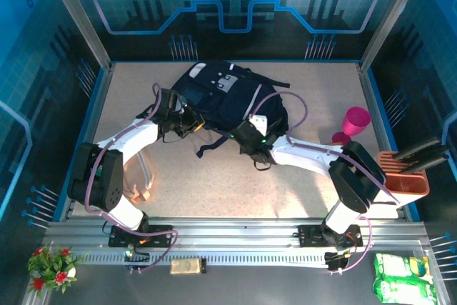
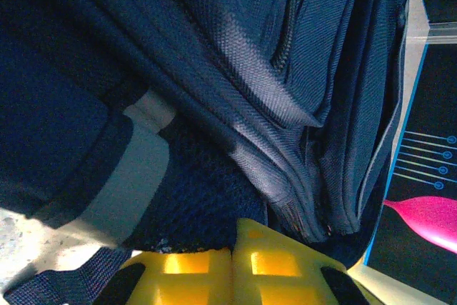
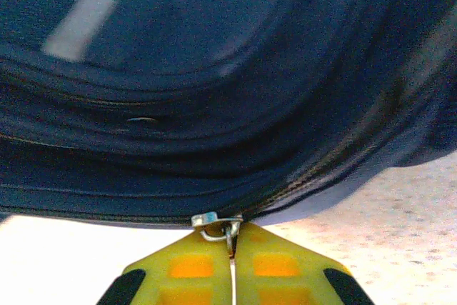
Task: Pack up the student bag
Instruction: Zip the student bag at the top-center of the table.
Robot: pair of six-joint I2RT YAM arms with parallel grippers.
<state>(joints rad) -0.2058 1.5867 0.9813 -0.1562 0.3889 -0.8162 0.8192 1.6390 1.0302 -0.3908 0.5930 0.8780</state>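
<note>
The student bag point(image 1: 221, 94), dark navy with grey-white patches, lies on the table's middle toward the back. At its left side, my left gripper point(image 1: 187, 121) presses into the cloth. In the left wrist view that gripper point(image 2: 233, 237) is shut, its yellow fingers point(image 2: 186, 269) pinching the bag's dark mesh fabric point(image 2: 207, 198), and taut folds run away from them. My right gripper point(image 1: 246, 137) is at the bag's near right edge. Seen from the right wrist, this gripper point(image 3: 232, 237) is shut on the metal zipper pull point(image 3: 216, 221), at the end of the bag's zip line point(image 3: 321, 176).
A pink cup point(image 1: 355, 121) stands right of the bag, also seen at the left wrist view's right edge point(image 2: 425, 221). An orange holder with black items point(image 1: 404, 176) sits at the far right. Loose black straps point(image 1: 214, 146) trail toward the near side.
</note>
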